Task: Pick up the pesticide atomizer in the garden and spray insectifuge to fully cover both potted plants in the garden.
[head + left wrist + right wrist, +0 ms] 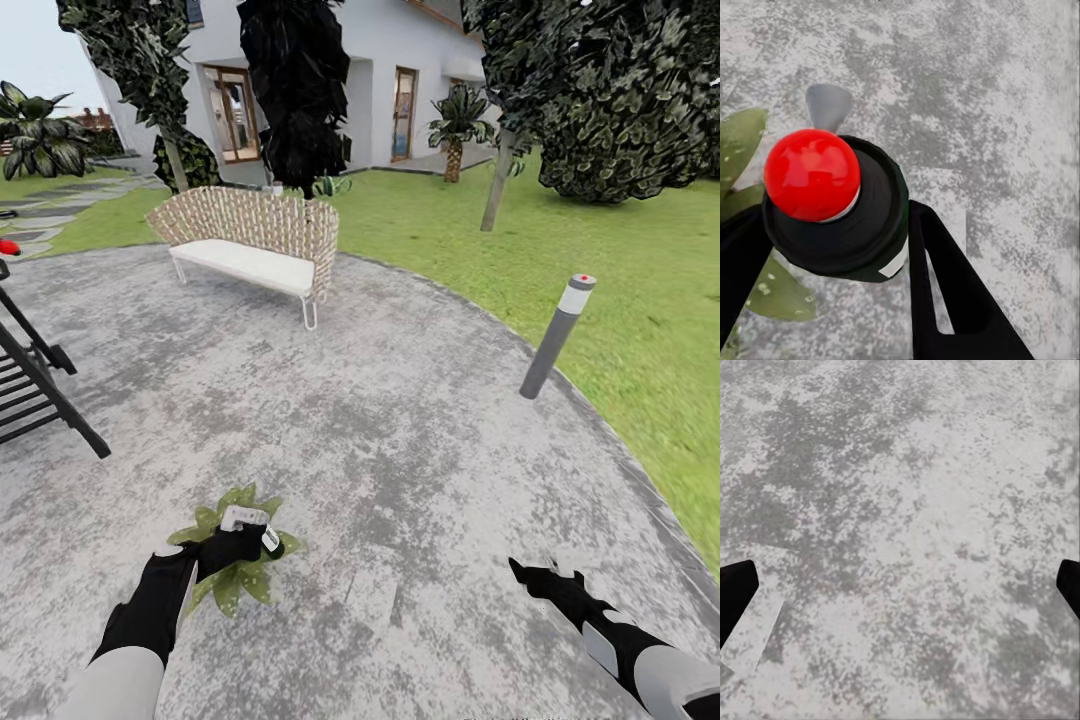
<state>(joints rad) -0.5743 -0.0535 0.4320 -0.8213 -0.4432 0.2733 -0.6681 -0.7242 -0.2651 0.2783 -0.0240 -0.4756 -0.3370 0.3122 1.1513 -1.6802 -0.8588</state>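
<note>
At the far left edge of the head view a black slatted frame [35,385] stands on the mottled grey patio [400,450]. Near and left of centre, the left gripper [243,542] has its jaws closed around the pesticide atomizer [245,525], holding it directly above a potted plant [235,580] whose pointed green leaves spread out beneath the hand. In the left wrist view the atomizer [840,217] sits clamped between the two black fingers [945,285], its red dot [811,174] facing the camera, with pale-flecked leaves [776,292] of the plant just beside it. Farther off, a wicker seat [255,245] with a white cushion stands at the patio's far side. To the right, a grey bollard lamp [558,335] rises at the patio's edge by the lawn [620,270]. Near right, the right gripper [545,576] hovers over bare paving, well apart from the plant; its jaws are spread wide and hold nothing, the fingertips [736,585] showing at opposite edges of the right wrist view.
</note>
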